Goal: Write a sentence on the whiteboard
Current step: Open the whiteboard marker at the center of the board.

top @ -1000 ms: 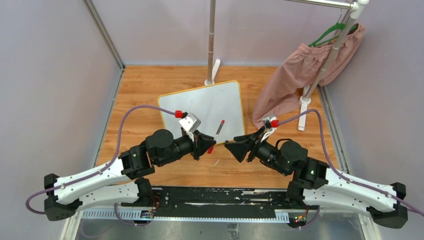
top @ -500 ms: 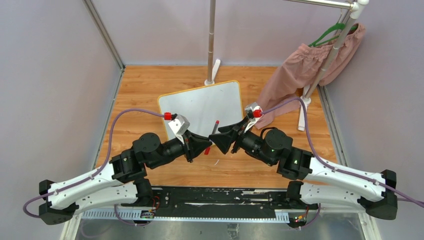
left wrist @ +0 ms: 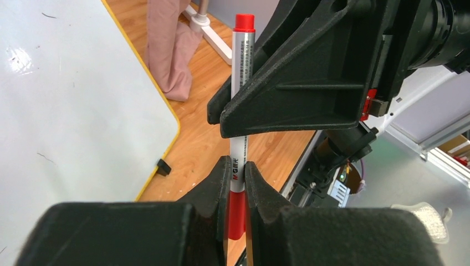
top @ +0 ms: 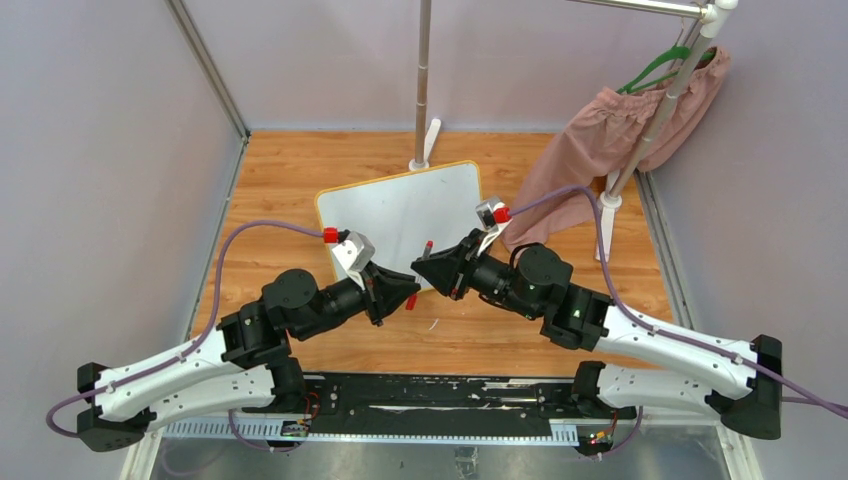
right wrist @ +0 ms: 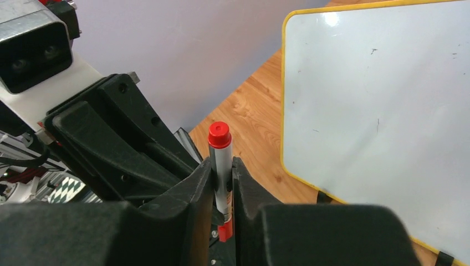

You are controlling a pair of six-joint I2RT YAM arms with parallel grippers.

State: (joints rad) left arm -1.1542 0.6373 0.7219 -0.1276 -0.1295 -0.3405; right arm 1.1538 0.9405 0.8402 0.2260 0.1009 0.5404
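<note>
A marker (top: 421,272) with a white barrel, red cap and red end is held off the table between both grippers. My left gripper (top: 409,291) is shut on it just above the red cap, as the left wrist view (left wrist: 236,172) shows. My right gripper (top: 426,268) is shut on the barrel further up, as the right wrist view (right wrist: 221,173) shows. The marker shows in both wrist views (left wrist: 241,83) (right wrist: 220,155). The whiteboard (top: 400,205) lies flat behind the grippers, with a yellow rim and only faint specks. No sentence shows on it (left wrist: 66,100) (right wrist: 377,111).
A garment rack's pole (top: 424,80) stands on a white foot (top: 425,150) just behind the board. Pink cloth (top: 590,160) hangs from a second pole (top: 640,140) at the right. Grey walls close in the wooden table (top: 280,190).
My right arm swung left to the marker in my left gripper and its jaws now clamp the barrel. My left gripper drew back slightly to the left with the marker.
</note>
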